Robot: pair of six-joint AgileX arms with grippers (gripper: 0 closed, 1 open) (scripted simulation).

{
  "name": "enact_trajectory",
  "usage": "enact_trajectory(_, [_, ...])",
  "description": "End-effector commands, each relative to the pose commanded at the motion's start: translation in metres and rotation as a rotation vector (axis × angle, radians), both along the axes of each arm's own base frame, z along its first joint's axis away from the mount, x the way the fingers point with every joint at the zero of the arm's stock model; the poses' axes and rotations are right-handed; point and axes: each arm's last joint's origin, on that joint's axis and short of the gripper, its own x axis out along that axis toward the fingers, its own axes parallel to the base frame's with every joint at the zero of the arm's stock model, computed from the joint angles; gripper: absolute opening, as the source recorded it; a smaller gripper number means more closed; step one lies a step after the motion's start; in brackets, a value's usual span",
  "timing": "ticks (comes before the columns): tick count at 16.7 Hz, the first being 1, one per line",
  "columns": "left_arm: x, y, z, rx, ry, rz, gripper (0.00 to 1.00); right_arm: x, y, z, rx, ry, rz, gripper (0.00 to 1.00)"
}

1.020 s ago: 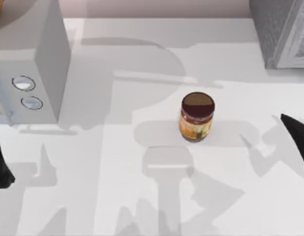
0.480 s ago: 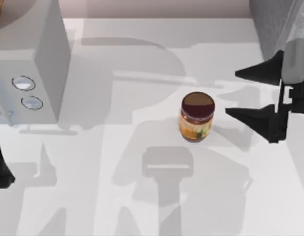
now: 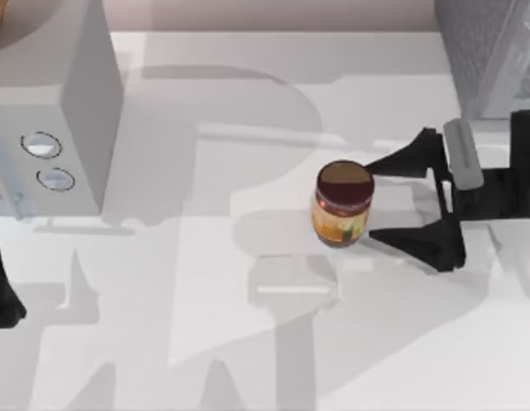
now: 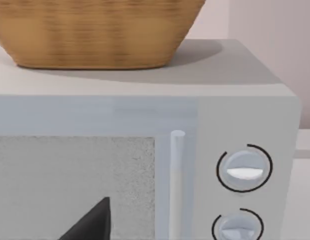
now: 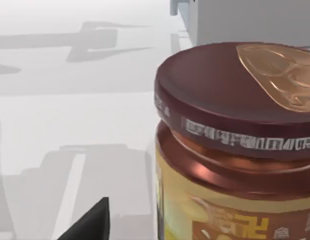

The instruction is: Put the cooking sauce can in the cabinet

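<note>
The cooking sauce can (image 3: 342,204) stands upright mid-table. The right gripper (image 3: 378,199), fingers spread wide, sits just beside its right. The left gripper (image 3: 2,291) rests parked at the left edge.

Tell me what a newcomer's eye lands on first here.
The cooking sauce can stands upright mid-table, brown lid up. The right pincer reaches in from the table's right, open, one finger on each side of the can. At the left sits a microwave with a woven basket on top.

Microwave (image 3: 50,111) at upper left of top view, wicker basket (image 4: 94,30) resting on it; white table (image 3: 205,342) below.
</note>
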Motion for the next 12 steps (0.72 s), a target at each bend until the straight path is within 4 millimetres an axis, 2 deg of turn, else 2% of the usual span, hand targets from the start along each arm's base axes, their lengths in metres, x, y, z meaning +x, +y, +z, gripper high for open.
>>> enact_trajectory(3, [0.0,0.0,0.0,0.0,0.0,0.0,1.0,0.0041,-0.0001,-0.0155,0.018,-0.013,0.026,1.0])
enact_trajectory(12, [0.0,0.0,0.0,0.0,0.0,0.0,1.0,0.0067,0.0059,-0.0167,0.018,-0.014,0.026,1.0])
